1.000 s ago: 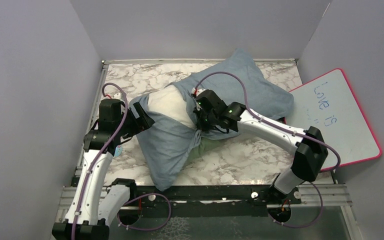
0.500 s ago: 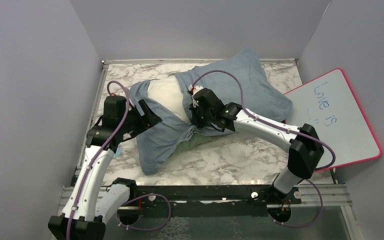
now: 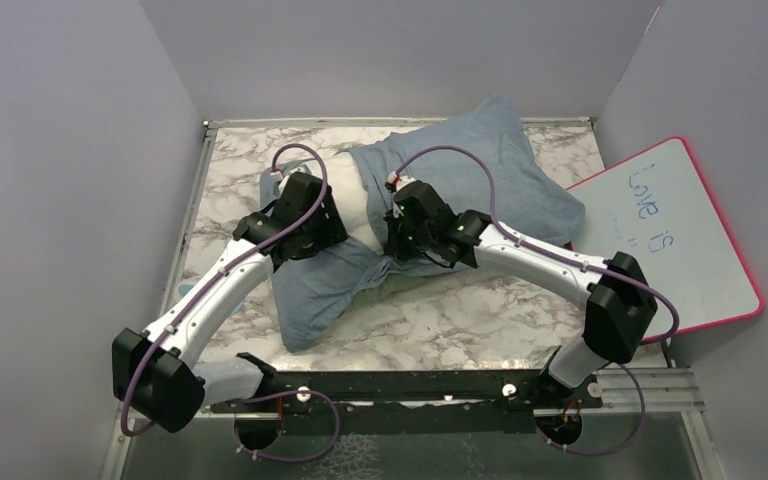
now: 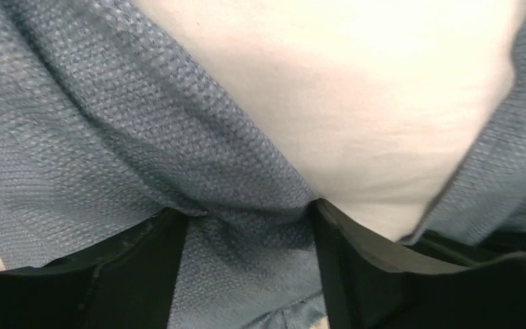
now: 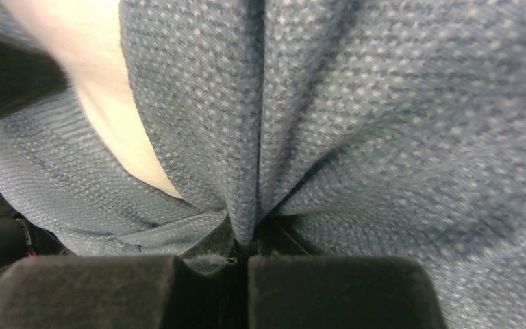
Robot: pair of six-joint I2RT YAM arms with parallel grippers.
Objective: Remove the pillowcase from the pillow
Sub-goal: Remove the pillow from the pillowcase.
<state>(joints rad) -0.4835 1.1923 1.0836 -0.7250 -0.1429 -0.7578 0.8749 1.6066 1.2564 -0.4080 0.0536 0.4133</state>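
Pillowcase (image 3: pixel 500 170), grey-blue face up, lies across the middle and far right of the marble surface (image 3: pixel 480 320), its far corner up near the back wall. It is bunched and twisted at the centre, and a loose flap trails toward the near left. Pillow (image 3: pixel 365 205) is mostly inside the case; only a white patch shows at the open mouth between the two arms. A thin green strip of the case's other face peeks out under the twisted part. Left claw (image 3: pixel 312 222) sits on the left edge of the case opening. In the left wrist view its jaws stand wide apart, grey-blue cloth bulges up between the two fingers, and the white pillow is right above it; the jaws are not clamped on the cloth. Right claw (image 3: pixel 400 232) is at the twist in the middle. The right wrist view shows its jaws closed tight together, pinching a narrow vertical fold of the pillowcase, with the cloth fanning out from the pinch and a bit of white pillow at the upper left. Pink-rimmed whiteboard (image 3: pixel 680 240) with blue writing lies off the right side of the surface, well apart from both claws.
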